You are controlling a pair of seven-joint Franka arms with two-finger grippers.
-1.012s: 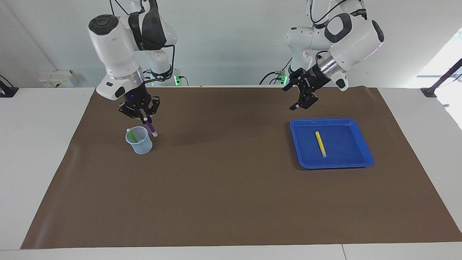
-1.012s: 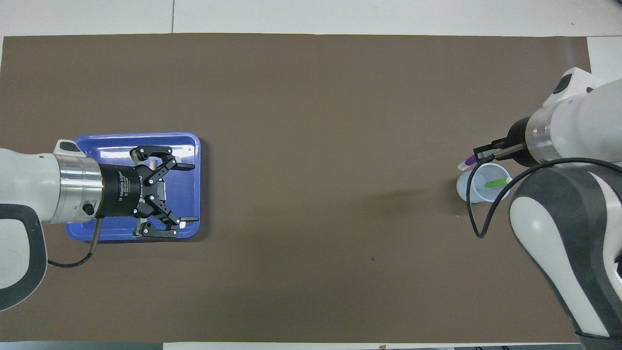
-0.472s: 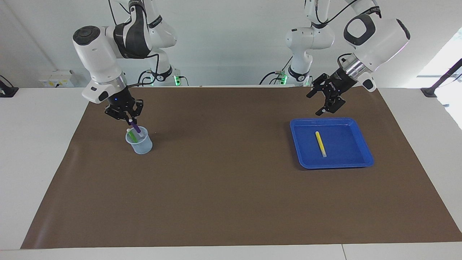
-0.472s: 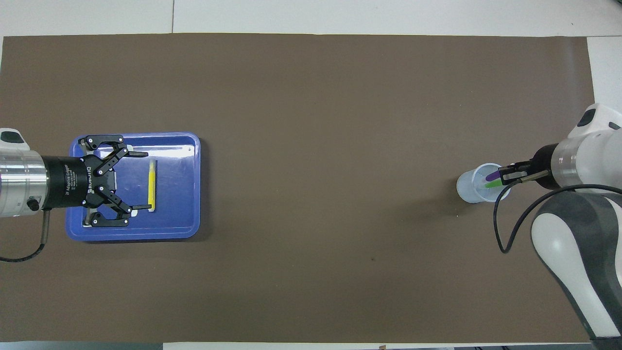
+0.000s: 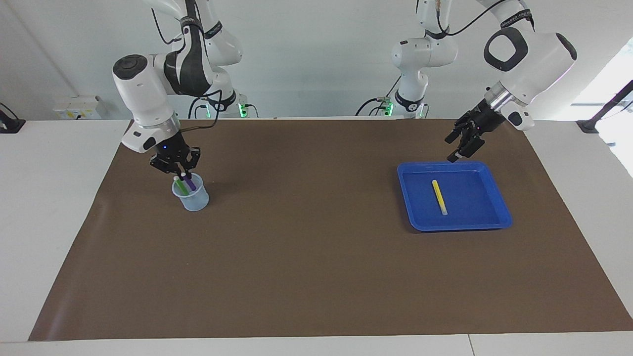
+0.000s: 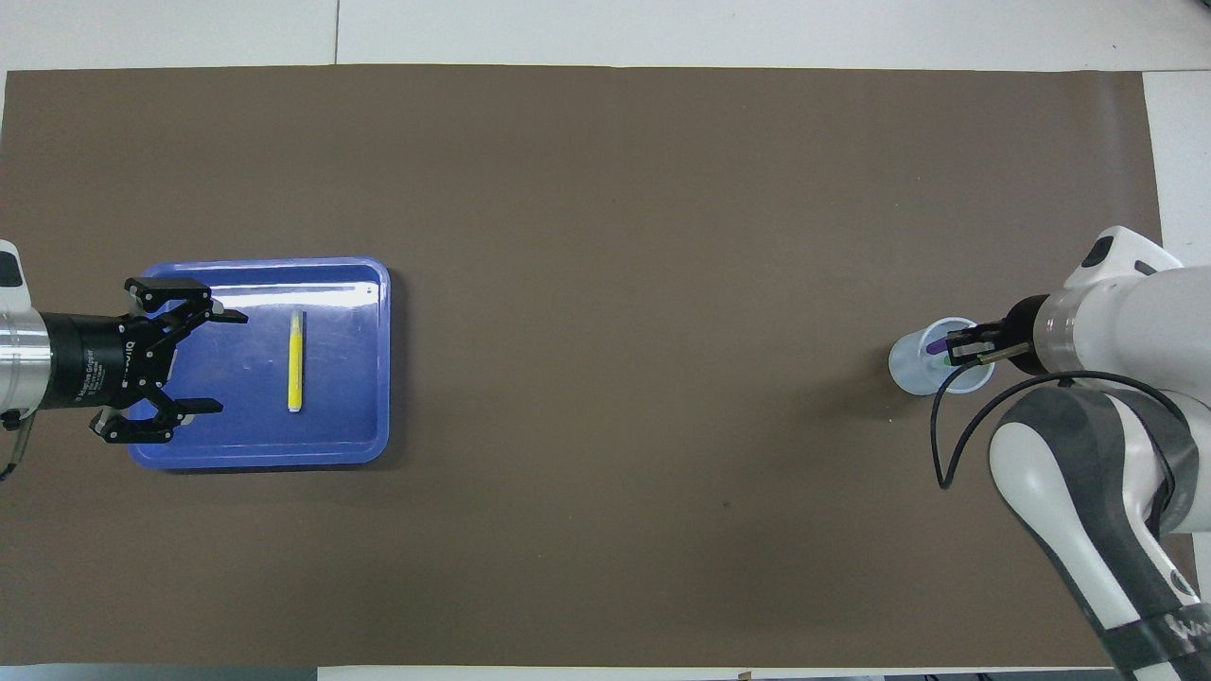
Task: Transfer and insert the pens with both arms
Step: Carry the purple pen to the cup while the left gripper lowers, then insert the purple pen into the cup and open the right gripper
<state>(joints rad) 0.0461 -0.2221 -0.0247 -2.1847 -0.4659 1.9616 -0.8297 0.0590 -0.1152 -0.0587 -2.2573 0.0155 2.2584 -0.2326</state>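
We keep the right claw (image 5: 182,174) pinching the slim purple pen (image 5: 190,184) upright inside the translucent plastic cup (image 5: 193,199) beside the green pen (image 5: 180,186), loosening only once it rests, while the spread left claw (image 5: 461,148) waits over the blue tray's (image 5: 499,210) rim.

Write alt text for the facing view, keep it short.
The right gripper, shut on the purple pen, lowers it into a clear cup beside the green pen. At the left arm's end of the brown mat, the open left gripper hovers over the edge of a blue tray holding the yellow pen.
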